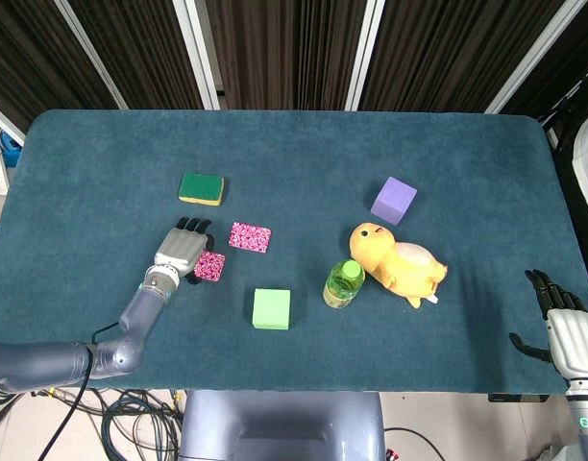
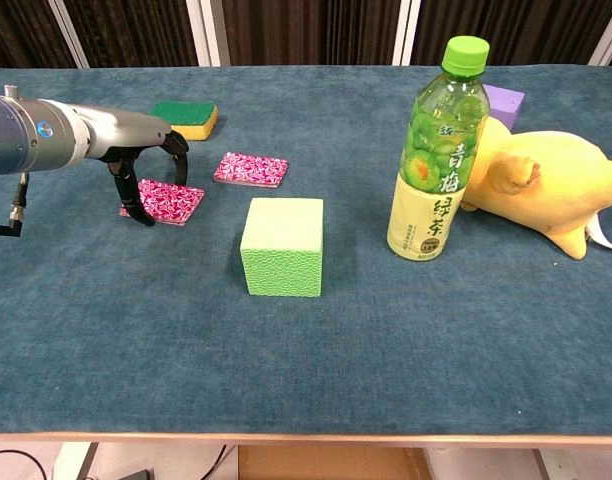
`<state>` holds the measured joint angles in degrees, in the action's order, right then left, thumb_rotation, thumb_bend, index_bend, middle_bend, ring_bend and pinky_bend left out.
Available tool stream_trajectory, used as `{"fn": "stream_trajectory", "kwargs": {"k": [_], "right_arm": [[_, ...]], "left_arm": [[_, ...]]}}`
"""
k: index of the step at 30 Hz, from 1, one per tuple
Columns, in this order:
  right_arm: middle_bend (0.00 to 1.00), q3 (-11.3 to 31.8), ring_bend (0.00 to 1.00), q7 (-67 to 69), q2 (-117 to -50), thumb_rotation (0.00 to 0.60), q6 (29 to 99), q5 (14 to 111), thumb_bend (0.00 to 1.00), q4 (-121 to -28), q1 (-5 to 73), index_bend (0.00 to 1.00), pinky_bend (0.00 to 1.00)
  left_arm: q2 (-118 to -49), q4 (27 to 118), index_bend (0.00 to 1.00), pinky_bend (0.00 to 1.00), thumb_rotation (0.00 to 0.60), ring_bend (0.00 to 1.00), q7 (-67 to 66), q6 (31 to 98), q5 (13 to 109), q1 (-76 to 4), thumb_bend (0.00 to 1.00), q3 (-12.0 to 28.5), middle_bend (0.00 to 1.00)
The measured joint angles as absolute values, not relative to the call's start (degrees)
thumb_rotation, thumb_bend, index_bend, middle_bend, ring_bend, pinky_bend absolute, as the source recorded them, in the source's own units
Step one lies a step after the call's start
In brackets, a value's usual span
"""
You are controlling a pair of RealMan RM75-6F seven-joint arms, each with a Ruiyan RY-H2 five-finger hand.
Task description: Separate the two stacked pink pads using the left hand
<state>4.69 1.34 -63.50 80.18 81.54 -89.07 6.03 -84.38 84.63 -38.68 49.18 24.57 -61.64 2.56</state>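
A dark teal, felt-covered desk (image 1: 304, 154) seen from above and from chest height. Two flat pink speckled pads already lie apart on it. The nearer pink pad (image 2: 169, 200) sits directly under the robot's left hand (image 1: 183, 249), a grey metal hand with black fingers (image 2: 176, 150). The fingers arch down over the pad's left edge, the tips at or just touching it. Nothing appears lifted, so the hand seems released or only resting on the pad; a firm grasp cannot be confirmed. The second pink pad (image 2: 251, 169) lies just beyond and to the right of the first, with a clear strip of desk between them.

The relation that matters: the nearer pad lies beneath the left hand, its long side running away toward the second pad, so any further parting would mean drawing it back toward the robot's left. The right hand (image 1: 565, 331) hangs at the far right desk edge, fingers spread and empty, well apart from both pads.

Nearby are a green and yellow sponge (image 1: 201, 188) and a light green foam cube (image 2: 282, 246)
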Motion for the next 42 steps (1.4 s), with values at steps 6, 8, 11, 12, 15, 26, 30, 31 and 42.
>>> {"fn": "stream_trajectory", "kwargs": {"k": [6, 8, 11, 12, 15, 26, 30, 31, 42], "right_arm": [[0.09, 4.7, 0.15, 1.4, -63.5, 0.6, 80.2, 81.6, 0.2, -89.1, 6.0, 0.05, 0.22], [0.09, 4.7, 0.15, 1.4, -63.5, 0.6, 80.2, 81.6, 0.2, -89.1, 6.0, 0.05, 0.22], [0.09, 4.7, 0.15, 1.5, -63.4, 0.6, 80.3, 81.6, 0.2, -89.1, 6.0, 0.05, 0.22], [0.09, 4.7, 0.15, 1.5, -63.4, 0.6, 80.3, 81.6, 0.2, -89.1, 6.0, 0.05, 0.22], [0.09, 4.7, 0.15, 1.6, -63.4, 0.6, 80.3, 81.6, 0.2, -89.1, 6.0, 0.05, 0.22], [0.09, 4.7, 0.15, 1.6, -63.3, 0.6, 80.2, 81.6, 0.2, -89.2, 6.0, 0.05, 0.22], [0.09, 4.7, 0.15, 1.6, -63.3, 0.6, 80.2, 81.6, 0.2, -89.2, 6.0, 0.05, 0.22], [0.09, 4.7, 0.15, 1.6, -63.3, 0.6, 80.2, 81.6, 0.2, -89.2, 5.9, 0.05, 0.22], [0.09, 4.7, 0.15, 1.8, -63.2, 0.6, 80.4, 81.7, 0.2, -89.2, 5.9, 0.05, 0.22]], "left_arm": [[-84.4, 84.6, 0.44, 0.0, 0.6, 0.0, -39.0, 49.5, 24.5, -61.7, 0.17, 2.6, 0.14], [-84.5, 84.7, 0.44, 0.0, 0.6, 0.0, -39.0, 49.5, 24.5, -61.7, 0.18, 2.6, 0.14], [-84.5, 84.6, 0.45, 0.0, 0.6, 0.0, -39.1, 49.7, 24.4, -61.7, 0.19, 2.7, 0.15], [-84.5, 84.6, 0.45, 0.0, 0.6, 0.0, -39.2, 49.8, 24.4, -61.7, 0.19, 2.7, 0.15], [-84.5, 84.7, 0.45, 0.0, 0.6, 0.0, -39.4, 50.0, 24.4, -61.7, 0.19, 2.6, 0.15], [-84.8, 84.1, 0.46, 0.0, 0.6, 0.0, -39.8, 49.9, 24.0, -61.6, 0.23, 2.5, 0.15], [-84.9, 84.1, 0.47, 0.0, 0.6, 0.0, -39.8, 49.9, 24.1, -61.6, 0.24, 2.6, 0.16], [-84.9, 84.1, 0.47, 0.0, 0.6, 0.0, -39.8, 49.9, 24.1, -61.6, 0.24, 2.6, 0.16], [-84.4, 84.9, 0.49, 0.0, 0.6, 0.0, -40.1, 50.6, 24.3, -61.7, 0.25, 3.0, 0.17]]}}
